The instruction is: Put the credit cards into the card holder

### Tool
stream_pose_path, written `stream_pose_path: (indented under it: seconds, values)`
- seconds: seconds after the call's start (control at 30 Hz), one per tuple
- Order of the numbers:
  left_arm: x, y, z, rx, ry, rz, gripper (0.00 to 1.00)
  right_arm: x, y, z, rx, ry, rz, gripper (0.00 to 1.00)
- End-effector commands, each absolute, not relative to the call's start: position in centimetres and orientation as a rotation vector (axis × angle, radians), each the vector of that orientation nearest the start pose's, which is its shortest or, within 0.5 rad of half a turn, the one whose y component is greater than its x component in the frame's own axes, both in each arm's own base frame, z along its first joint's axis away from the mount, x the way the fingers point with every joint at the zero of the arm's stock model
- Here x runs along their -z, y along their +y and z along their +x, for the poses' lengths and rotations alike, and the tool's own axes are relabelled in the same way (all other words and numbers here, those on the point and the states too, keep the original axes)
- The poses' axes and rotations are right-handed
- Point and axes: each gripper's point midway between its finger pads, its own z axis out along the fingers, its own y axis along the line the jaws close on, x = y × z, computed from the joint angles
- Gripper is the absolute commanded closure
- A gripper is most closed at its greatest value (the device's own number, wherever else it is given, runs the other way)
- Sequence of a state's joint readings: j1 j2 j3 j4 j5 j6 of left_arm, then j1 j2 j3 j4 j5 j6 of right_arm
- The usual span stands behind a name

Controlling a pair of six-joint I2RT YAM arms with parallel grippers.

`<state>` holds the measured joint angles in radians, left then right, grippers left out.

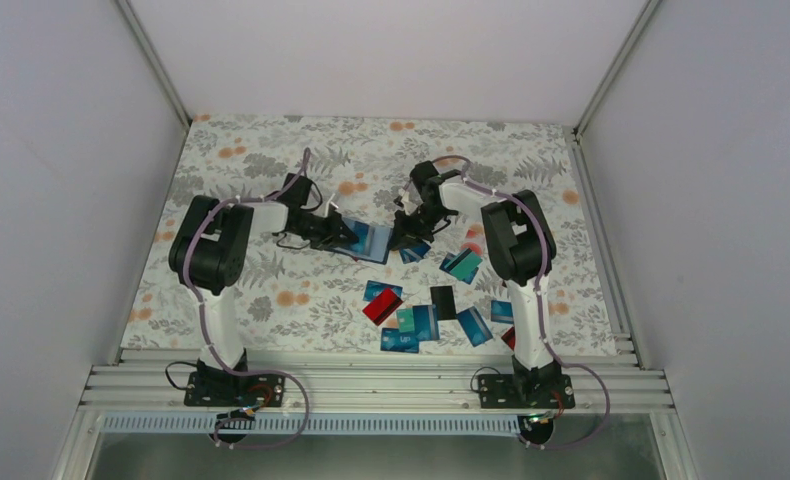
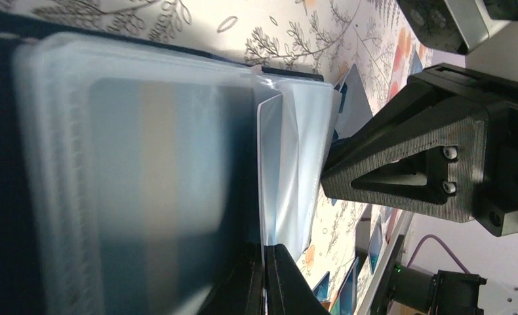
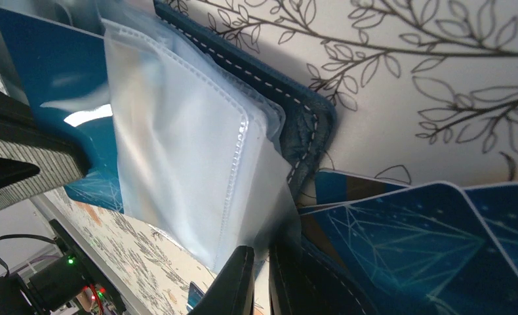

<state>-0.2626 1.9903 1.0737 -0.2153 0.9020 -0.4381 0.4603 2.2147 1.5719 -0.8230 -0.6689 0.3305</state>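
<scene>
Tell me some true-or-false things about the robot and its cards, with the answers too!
1. The card holder is open, showing clear sleeves. True.
2. Every card is inside it already. False: many credit cards lie loose on the table.
3. One loose card is red. True: the red card.
4. The table cover is plain white. False: it has flowers and leaves.
5. The left tool hangs far from the card holder. False: it pinches a blue card at the mouth of a clear sleeve.
</scene>
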Motion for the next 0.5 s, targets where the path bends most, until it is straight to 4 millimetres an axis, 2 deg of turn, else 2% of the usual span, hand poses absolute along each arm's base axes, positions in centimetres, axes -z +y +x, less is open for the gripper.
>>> stream_pose_path:
  seconds: [0.0,0.23,0.47]
  values:
    - [-1.9,-23.8,33.3,1.42,2.79,0.119,0.97,0.9,27.7,32.9,-0.956,3.183,-0.272,0.93]
    - [-1.3,-23.6,32.3,1.436,2.807,0.129,0.98,0.9,27.7,32.9,-0.963,3.184,-0.275,0.93]
    - [-1.2,-24.6,33.4,1.451,2.78,0.077,0.98,1.0,27.9,32.7,-0.986,3.185,-0.269,0.94]
